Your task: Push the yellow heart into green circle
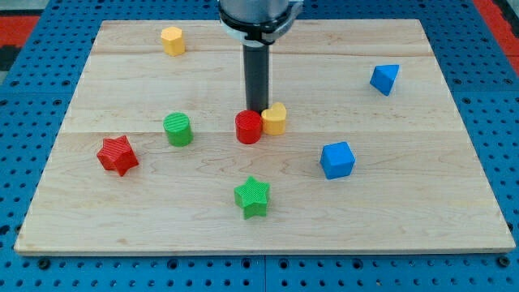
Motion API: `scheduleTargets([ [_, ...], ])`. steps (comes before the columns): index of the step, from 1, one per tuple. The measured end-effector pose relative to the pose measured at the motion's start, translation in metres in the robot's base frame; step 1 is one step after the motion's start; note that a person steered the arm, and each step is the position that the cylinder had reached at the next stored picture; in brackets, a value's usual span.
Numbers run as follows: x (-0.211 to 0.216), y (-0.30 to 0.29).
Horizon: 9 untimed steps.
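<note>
The yellow heart (275,118) sits near the middle of the wooden board, touching the red circle (248,127) on its left. The green circle (178,129) stands further to the view's left, apart from both. My tip (257,109) is just above the two touching blocks in the view, at the seam between the red circle and the yellow heart, close to or touching them.
A red star (117,155) lies at the view's left, a green star (252,197) at the bottom middle, a blue cube (337,160) at the right, a blue triangle-like block (384,79) at the upper right, a yellow hexagon (172,40) at the upper left.
</note>
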State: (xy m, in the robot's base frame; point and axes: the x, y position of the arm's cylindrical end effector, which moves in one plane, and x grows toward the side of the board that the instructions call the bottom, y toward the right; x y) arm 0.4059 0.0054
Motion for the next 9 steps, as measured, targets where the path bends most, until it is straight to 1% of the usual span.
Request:
scheduleTargets([
  [1,-0.020,0.041],
  [2,-0.035,0.062],
  [3,-0.017,0.077],
  [4,0.008,0.075],
  [5,0.021,0.068],
  [7,0.019,-0.027],
  [8,0.007,-0.063],
  [9,-0.013,-0.065],
])
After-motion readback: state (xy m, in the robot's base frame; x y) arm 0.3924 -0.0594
